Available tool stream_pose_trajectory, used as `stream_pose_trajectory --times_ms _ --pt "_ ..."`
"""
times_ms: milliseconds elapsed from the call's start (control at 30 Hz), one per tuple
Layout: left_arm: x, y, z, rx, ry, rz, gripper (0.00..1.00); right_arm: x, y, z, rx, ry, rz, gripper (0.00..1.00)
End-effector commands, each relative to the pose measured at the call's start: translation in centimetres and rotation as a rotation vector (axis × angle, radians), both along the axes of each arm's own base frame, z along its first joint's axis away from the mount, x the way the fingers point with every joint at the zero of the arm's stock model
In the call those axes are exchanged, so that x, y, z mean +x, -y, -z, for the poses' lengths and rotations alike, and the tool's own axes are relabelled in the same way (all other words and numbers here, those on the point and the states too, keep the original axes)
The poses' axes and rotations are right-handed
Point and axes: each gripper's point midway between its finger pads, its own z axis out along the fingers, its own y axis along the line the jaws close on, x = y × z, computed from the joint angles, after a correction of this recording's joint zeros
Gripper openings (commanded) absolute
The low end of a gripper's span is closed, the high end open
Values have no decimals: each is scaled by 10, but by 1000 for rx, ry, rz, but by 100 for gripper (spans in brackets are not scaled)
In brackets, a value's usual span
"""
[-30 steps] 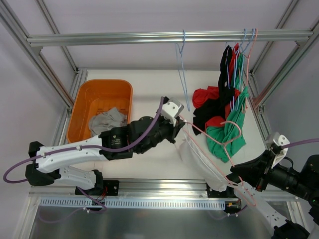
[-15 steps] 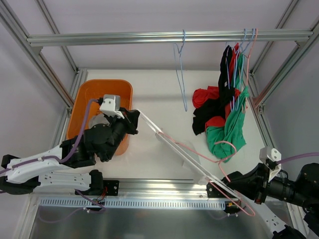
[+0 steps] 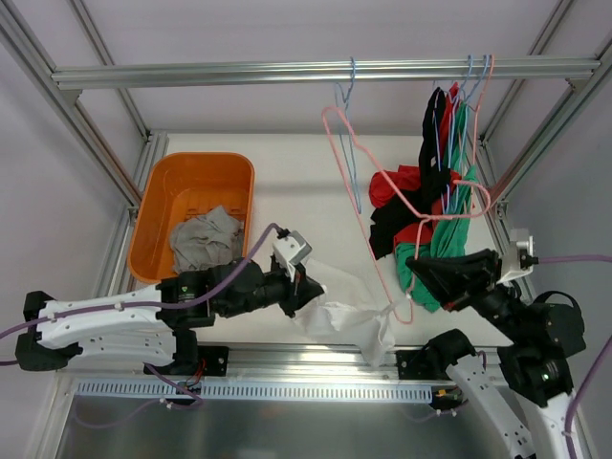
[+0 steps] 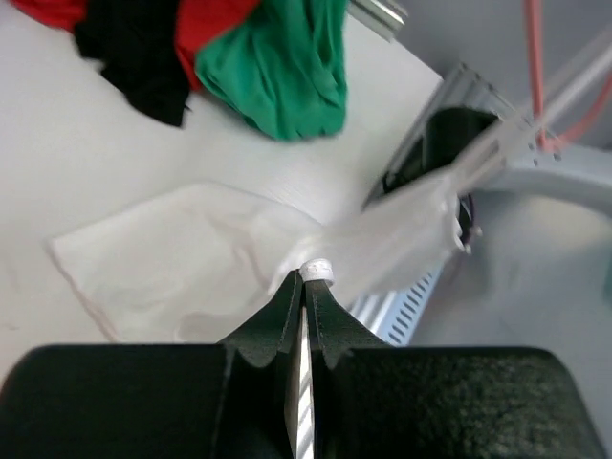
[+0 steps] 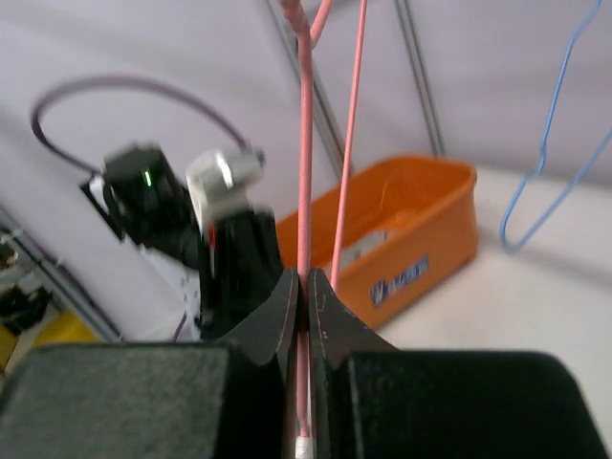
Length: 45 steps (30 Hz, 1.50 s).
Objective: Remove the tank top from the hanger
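The white tank top hangs crumpled from my left gripper over the table near the front edge; it also shows in the left wrist view. My left gripper is shut on its left edge, and the jaws pinch a white fold. My right gripper is shut on the pink hanger and holds it up, its hook pointing right. The pink wire runs between the shut jaws in the right wrist view. The hanger's low corner hangs by the tank top's right end; I cannot tell whether they touch.
An orange bin with a grey cloth stands at the back left, also in the right wrist view. A bare blue hanger hangs from the rail. Black, red and green garments hang at the right.
The tank top was stretched taut between the arms; now it hangs slack from my left gripper. My left gripper moved right from the bin. My right arm raised the pink hanger toward the rail.
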Motion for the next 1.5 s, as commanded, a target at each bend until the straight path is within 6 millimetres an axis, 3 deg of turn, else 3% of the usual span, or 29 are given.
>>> stream_pose_trajectory --times_ms 0,33,67,200,300,333,400,433,467,500,533,567,600,633,667,733,767,800,900,1067,1300,1433,1467 --pt "-41 23 21 -25 -123 206 0 -14 18 -105 355 373 12 0" --pt "-43 26 39 -9 -143 206 0 -25 26 -122 419 491 21 0" --pt "-44 27 47 -12 -164 205 0 -21 31 -126 436 543 66 0" --pt "-33 19 84 25 -219 96 0 -4 32 -109 335 606 177 0" --pt "-18 8 100 29 -238 -25 0 8 42 -82 259 590 288 0" --pt "-8 3 102 27 -230 -89 0 19 41 -63 195 521 319 0" --pt "-2 -7 114 69 -240 -156 0 12 61 -62 148 464 413 0" --pt "2 -9 114 84 -237 -186 0 22 60 -25 7 308 423 0" --pt "7 -12 115 100 -226 -217 0 3 69 -40 -38 310 431 0" --pt "9 -14 118 120 -222 -227 0 1 73 -33 -86 241 442 0" --pt "10 -15 117 134 -221 -236 4 3 79 1 -195 88 458 0" --pt "11 -14 114 134 -211 -238 9 -2 85 -5 -237 50 472 0" --pt "13 -15 113 135 -205 -243 30 -3 91 21 -322 -60 486 0" --pt "14 -14 107 127 -199 -249 47 0 99 27 -352 -103 529 0" --pt "16 -14 103 125 -187 -251 55 1 101 33 -382 -135 534 0" --pt "18 -15 93 117 -178 -260 77 5 99 43 -429 -219 524 0" --pt "19 -15 90 120 -170 -261 93 8 96 46 -444 -248 512 0" --pt "19 -15 87 120 -166 -259 98 16 91 49 -475 -299 499 0" --pt "16 -14 75 126 -150 -220 99 39 78 49 -517 -364 467 0" --pt "6 -15 64 124 -132 -139 99 81 64 11 -493 -319 493 0" --pt "-4 -19 73 146 -144 -91 98 151 38 -36 -492 -289 512 0" --pt "-3 -21 81 162 -147 -102 99 188 21 -53 -498 -289 518 0" --pt "-2 -22 81 163 -146 -108 99 202 12 -47 -520 -309 511 0"
